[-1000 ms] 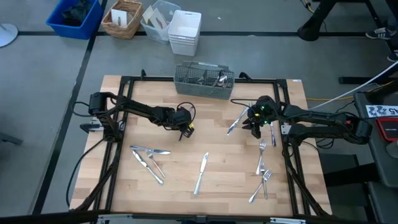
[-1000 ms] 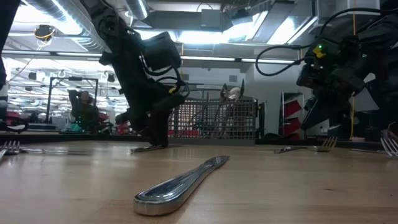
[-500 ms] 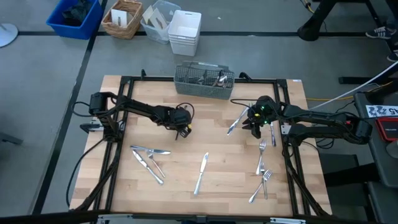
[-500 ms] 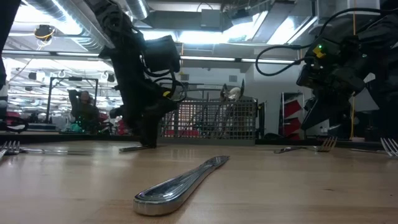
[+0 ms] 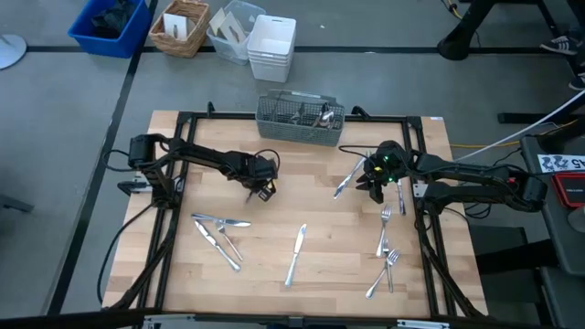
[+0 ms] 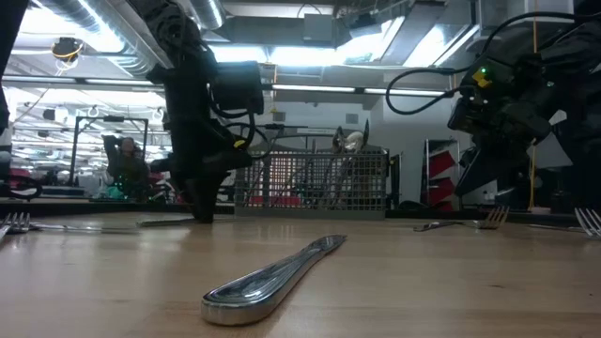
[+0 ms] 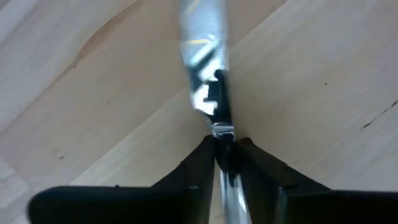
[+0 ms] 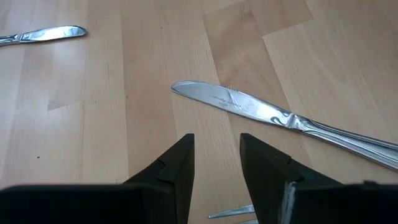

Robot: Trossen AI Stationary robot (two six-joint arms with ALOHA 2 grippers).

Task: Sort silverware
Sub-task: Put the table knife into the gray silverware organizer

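Note:
My left gripper point(image 5: 259, 188) point(image 7: 222, 155) is low over the middle-left of the table, shut on a slim silver utensil point(image 7: 205, 74) that reaches out past its fingertips and shows in the low view as a flat strip point(image 6: 171, 222) at table level. My right gripper point(image 5: 374, 187) point(image 8: 216, 162) hangs open over the right side, just short of a table knife point(image 8: 261, 111) point(image 5: 347, 177) lying flat on the wood. Other silverware lies flat: knives point(image 5: 219, 234), a single knife point(image 5: 295, 251) point(image 6: 272, 277) and forks point(image 5: 386, 245). The grey mesh caddy point(image 5: 300, 121) stands at the far edge. My left gripper pinches the utensil between its two fingertips point(image 7: 202, 155), at a narrow stretch of its shaft point(image 7: 222, 127). The fingers come from above, pointing down, and stand across the piece. The utensil's free part stays low, at the table surface.
A few pieces stand in the caddy point(image 5: 324, 114). More pieces lie beside the right gripper point(image 5: 399, 194). The black frame rails point(image 5: 174, 183) run along both table sides. Bare wood lies between the knife group and the forks. Bins and baskets point(image 5: 228, 32) sit on the floor beyond.
My left gripper has moved toward the table's left edge, staying low and shut, and the utensil has slid along the table with it.

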